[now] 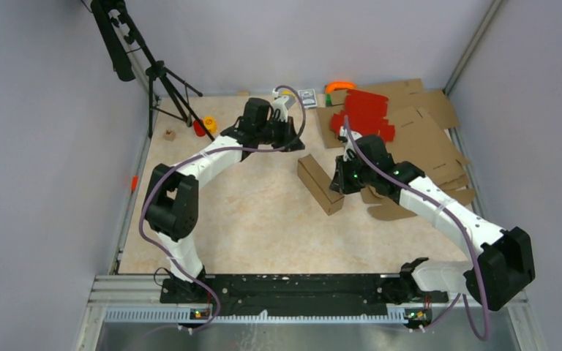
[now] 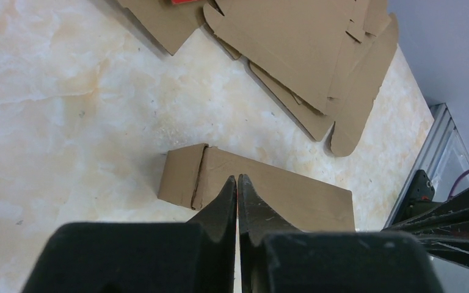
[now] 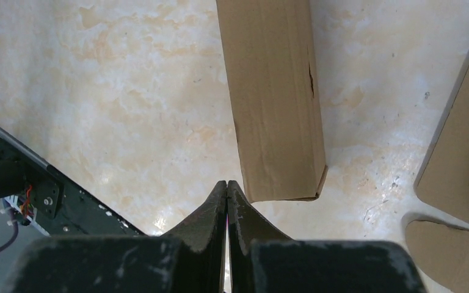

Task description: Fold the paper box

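The paper box (image 1: 319, 183) is a plain brown cardboard box, folded into a long closed block, lying on the table's middle. It shows in the left wrist view (image 2: 269, 189) with an end flap seam, and in the right wrist view (image 3: 272, 91). My left gripper (image 1: 293, 133) is shut and empty, hovering behind the box's far end; its fingertips (image 2: 238, 178) meet. My right gripper (image 1: 336, 183) is shut and empty, close beside the box's near right end, just off its corner (image 3: 227, 183).
Flat brown cardboard sheets (image 1: 428, 139) and red sheets (image 1: 366, 110) are piled at the back right; they show in the left wrist view (image 2: 305, 55) and the right wrist view (image 3: 458, 159). A tripod (image 1: 165, 88) stands at the back left, with small items (image 1: 206, 124) near it.
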Controlling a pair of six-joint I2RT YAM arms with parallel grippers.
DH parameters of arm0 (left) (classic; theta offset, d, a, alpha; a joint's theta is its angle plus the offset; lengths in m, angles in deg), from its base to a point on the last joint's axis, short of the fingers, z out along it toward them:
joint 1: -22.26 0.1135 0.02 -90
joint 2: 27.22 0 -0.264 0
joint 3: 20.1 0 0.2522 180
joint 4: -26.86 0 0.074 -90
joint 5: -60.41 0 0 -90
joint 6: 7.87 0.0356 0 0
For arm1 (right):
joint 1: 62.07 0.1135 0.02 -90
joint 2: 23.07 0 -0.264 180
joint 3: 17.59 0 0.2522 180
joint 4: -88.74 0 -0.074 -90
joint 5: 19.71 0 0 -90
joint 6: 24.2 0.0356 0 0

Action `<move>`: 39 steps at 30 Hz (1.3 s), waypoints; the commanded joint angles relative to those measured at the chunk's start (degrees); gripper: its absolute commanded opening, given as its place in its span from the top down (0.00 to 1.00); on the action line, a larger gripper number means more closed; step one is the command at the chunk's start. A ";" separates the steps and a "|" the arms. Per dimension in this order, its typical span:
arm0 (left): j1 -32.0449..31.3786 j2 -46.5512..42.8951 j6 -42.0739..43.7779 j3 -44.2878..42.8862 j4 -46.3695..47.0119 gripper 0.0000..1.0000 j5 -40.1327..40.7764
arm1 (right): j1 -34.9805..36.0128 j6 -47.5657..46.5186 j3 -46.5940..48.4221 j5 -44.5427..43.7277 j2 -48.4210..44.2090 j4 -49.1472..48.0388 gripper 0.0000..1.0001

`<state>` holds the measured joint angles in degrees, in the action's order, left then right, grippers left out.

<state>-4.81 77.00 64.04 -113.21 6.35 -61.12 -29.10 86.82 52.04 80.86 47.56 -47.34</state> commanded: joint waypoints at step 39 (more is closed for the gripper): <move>-0.69 4.64 0.90 5.65 2.87 1.00 2.33 | -1.42 -0.80 -7.28 -2.81 3.39 -7.08 1.00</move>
<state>-5.33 80.41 64.19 -110.07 7.73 -59.72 -29.74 85.44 47.23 78.04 50.05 -51.98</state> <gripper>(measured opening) 0.001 0.002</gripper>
